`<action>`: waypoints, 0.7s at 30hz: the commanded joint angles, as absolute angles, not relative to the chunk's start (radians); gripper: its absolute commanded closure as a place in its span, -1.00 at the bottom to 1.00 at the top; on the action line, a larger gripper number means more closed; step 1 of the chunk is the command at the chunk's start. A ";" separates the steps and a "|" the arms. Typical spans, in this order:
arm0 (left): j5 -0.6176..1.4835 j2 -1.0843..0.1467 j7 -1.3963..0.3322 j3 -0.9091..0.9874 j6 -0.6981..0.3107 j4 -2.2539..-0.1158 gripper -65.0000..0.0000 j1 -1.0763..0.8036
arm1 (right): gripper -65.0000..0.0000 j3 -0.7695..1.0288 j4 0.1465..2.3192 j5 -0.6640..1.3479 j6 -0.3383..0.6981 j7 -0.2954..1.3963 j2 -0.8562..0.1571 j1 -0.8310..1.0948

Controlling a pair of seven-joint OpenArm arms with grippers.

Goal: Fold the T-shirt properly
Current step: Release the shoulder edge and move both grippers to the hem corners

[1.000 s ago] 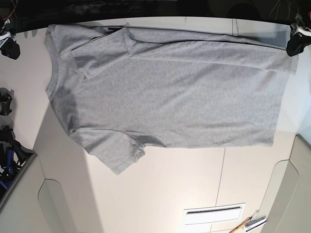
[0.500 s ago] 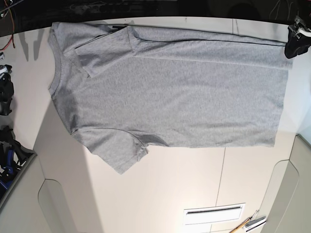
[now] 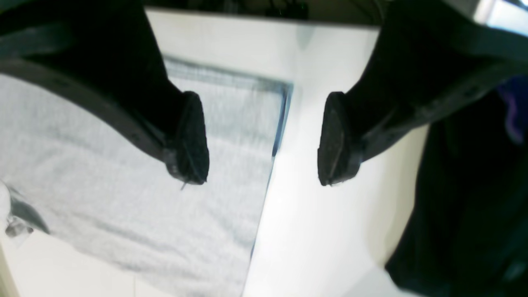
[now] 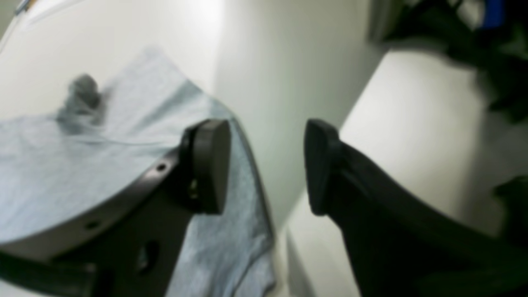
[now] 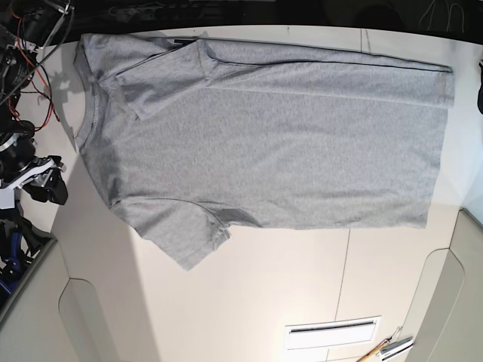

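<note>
The heather-grey T-shirt (image 5: 264, 143) lies flat on the white table (image 5: 264, 294), collar to the left and hem to the right. Its far long edge is folded in, with one sleeve (image 5: 151, 83) tucked over the body. No lettering shows. My right gripper (image 5: 47, 183) hangs open and empty left of the collar; in the right wrist view (image 4: 266, 165) it sits over the shirt's edge (image 4: 62, 165). My left gripper (image 3: 262, 140) is open and empty above the hem corner (image 3: 123, 198). In the base view only a dark sliver of the left gripper (image 5: 480, 87) shows at the right edge.
Red and black cables (image 5: 30, 45) and arm hardware crowd the table's left side. A white slotted plate (image 5: 332, 332) and a wooden-handled tool (image 5: 389, 348) lie near the front right. A dark clamp (image 5: 11, 249) stands at the left edge.
The right gripper moved from the far left corner down beside the collar. The left gripper drew back from the hem corner and almost out of the base view. The shirt stayed flat.
</note>
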State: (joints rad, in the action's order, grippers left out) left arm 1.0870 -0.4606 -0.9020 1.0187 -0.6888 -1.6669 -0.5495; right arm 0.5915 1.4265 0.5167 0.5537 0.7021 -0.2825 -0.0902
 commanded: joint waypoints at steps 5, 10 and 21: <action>1.071 -0.530 -0.875 0.990 -0.698 -1.682 -0.37 -0.482 | 0.10 0.569 1.205 0.511 0.554 0.593 -0.302 -0.214; 0.940 -0.576 -0.768 0.857 -0.685 -1.678 -0.37 -0.392 | 0.10 0.569 1.038 0.501 0.558 0.574 -0.303 -0.297; 0.686 -0.616 -0.646 0.460 -0.614 -1.328 -0.37 0.022 | 0.10 0.568 1.008 0.459 0.557 0.580 -0.302 -0.307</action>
